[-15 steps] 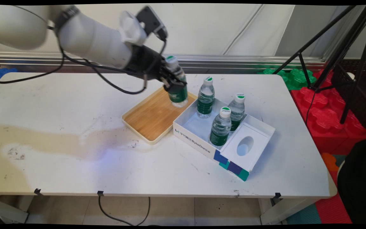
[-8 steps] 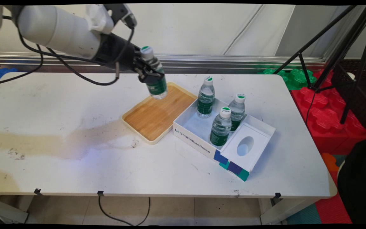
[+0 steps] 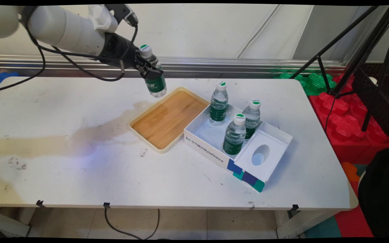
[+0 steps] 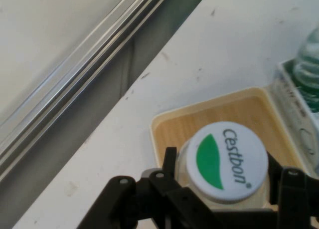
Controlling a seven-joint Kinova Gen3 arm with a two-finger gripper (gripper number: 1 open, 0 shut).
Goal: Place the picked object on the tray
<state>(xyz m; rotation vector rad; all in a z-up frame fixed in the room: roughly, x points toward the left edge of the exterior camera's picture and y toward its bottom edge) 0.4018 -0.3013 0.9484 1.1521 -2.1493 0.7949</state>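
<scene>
We find the gripper (image 3: 149,72) closed on a water bottle (image 3: 154,81), the jaws clamped across its upper body just below the shoulder. The bottle hangs clear of any surface, tilted with its cap toward the arm, above the far left corner of the wooden tray (image 3: 169,118) and the table (image 3: 62,168) beside it. In the hand view the white and green cap (image 4: 227,161) sits between the two fingers (image 4: 164,176), with the tray's corner directly beneath.

Risks noted, as our judgement:

1. Slip. The bottle is thin plastic and is held at a slant. If the grip is light, we expect it could slide or rotate in the jaws. If the grip is heavy, the wall could buckle.

2. Drop. A release from this height would land the bottle on the tray's raised rim or the bare table, where it would likely topple and roll.

3. Collision. Three more bottles (image 3: 234,135) stand upright in the open white box (image 3: 211,153) just beside the tray. A low sweep toward that side could knock the nearest one (image 3: 218,104) over.

4. Cables. Black cables (image 3: 79,65) hang from the arm close to the hand. We cannot tell whether they have slack to spare.
</scene>
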